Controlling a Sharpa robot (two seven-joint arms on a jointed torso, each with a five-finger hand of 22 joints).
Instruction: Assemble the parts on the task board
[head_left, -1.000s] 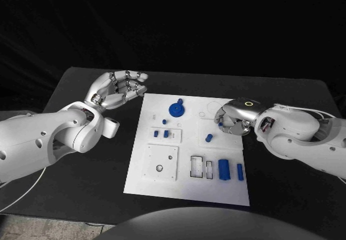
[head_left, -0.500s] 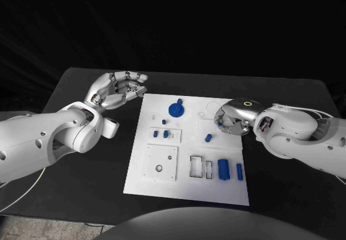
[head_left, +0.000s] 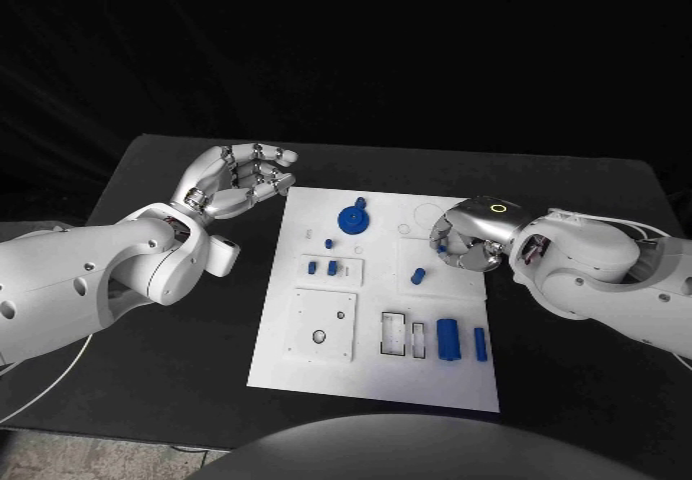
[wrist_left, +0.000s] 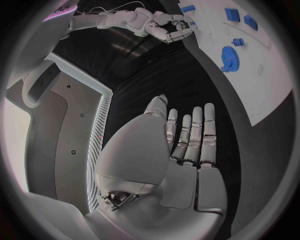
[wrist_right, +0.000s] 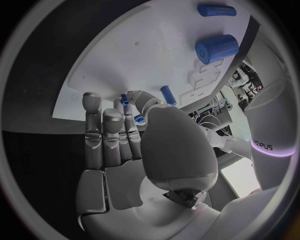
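The board lies mid-table, bearing a blue gear, a cylinder and a small peg. The peg lies just inboard of the right hand, its long axis tilted slightly from the board's length; this hand is judged the nearer. The right hand is posed over the board's right edge, fingers curled; whether anything is held cannot be told. The left hand is raised off the board's left corner, fingers apart, holding nothing.

Left hand empty, fingers apart; right hand with fingers curled
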